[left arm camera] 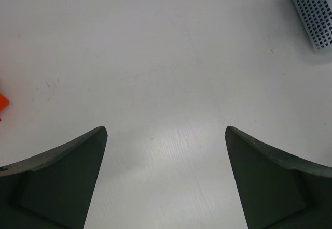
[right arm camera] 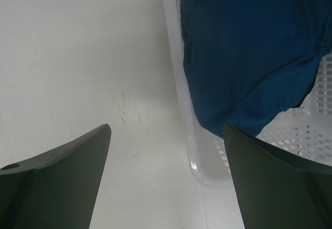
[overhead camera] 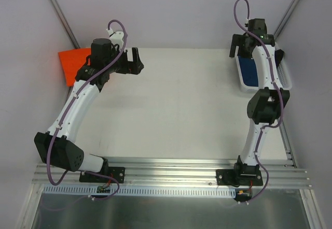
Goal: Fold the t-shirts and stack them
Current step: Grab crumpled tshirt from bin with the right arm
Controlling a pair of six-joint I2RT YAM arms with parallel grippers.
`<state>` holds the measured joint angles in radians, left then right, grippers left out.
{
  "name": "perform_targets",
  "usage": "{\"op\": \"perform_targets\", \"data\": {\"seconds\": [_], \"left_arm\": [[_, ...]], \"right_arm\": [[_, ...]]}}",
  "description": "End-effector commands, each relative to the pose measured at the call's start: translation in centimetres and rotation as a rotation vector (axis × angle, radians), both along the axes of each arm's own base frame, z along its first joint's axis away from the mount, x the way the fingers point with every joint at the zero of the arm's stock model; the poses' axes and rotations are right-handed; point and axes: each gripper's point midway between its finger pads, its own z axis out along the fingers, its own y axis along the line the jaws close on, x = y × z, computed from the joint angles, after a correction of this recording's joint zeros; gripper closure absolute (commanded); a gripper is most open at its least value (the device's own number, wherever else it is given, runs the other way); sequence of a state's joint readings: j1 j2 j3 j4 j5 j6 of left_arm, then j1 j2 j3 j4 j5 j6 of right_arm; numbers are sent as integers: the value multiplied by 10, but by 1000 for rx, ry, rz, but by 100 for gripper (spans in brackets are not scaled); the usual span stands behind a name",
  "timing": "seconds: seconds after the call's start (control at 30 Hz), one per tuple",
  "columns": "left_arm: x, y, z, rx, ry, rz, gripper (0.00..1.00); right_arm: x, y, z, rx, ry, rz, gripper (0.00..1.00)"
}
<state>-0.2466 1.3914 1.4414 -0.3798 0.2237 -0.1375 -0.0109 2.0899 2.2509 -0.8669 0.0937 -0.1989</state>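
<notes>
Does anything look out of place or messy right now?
Nothing is spilled or damaged. The navy t-shirt lies bunched in the white basket at far right, and the orange t-shirt sits at the far left edge of the table.

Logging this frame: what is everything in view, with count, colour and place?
orange t-shirt: one, bright orange, far left edge of the table, partly hidden.
navy t-shirt: one, navy blue, bunched inside the basket; no print shows.
basket: one, white perforated plastic, far right of the table.
table: one, white, under everything.
rail: one, silver metal, near edge, carrying the arm bases.
arms: two, white with black joints, purple cables.
left tool: one, dark, open, above the table beside the orange t-shirt.
right tool: one, dark, open, above the basket's edge.
</notes>
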Motion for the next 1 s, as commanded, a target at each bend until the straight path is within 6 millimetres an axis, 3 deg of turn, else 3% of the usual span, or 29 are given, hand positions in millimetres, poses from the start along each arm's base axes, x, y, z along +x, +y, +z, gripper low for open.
{"op": "perform_targets", "data": {"seconds": [0.0,0.07,0.1,0.17,0.33,0.4,0.63,0.7,0.97], "left_arm": [[2,4,6,9,-34,-3,1],[-1,2,2,6,-26,-19,1],[-2,1,0,6,-22,-24,1],[-4,-1,-7,10,-7,-43,1],[-7,-1,-17,16,17,-57,1],[-7,-2,-18,13,23,-59,1],[-7,-3,-18,1,30,-58,1],[-7,-4,-17,-3,31,-57,1],[-8,-4,-17,-4,32,-56,1]], "right_arm": [[18,-16,-1,-23,-31,-29,7],[31,-29,-3,-45,-52,-51,10],[38,-37,-17,-51,-36,-66,11],[47,-44,-14,-65,-62,-77,12],[59,-55,-32,-110,-50,-107,18],[60,-57,-34,-112,-49,-106,21],[58,-52,-40,-83,-32,-78,49],[56,-53,-42,-79,-24,-75,53],[54,-43,-62,-17,23,-35,55]]}}
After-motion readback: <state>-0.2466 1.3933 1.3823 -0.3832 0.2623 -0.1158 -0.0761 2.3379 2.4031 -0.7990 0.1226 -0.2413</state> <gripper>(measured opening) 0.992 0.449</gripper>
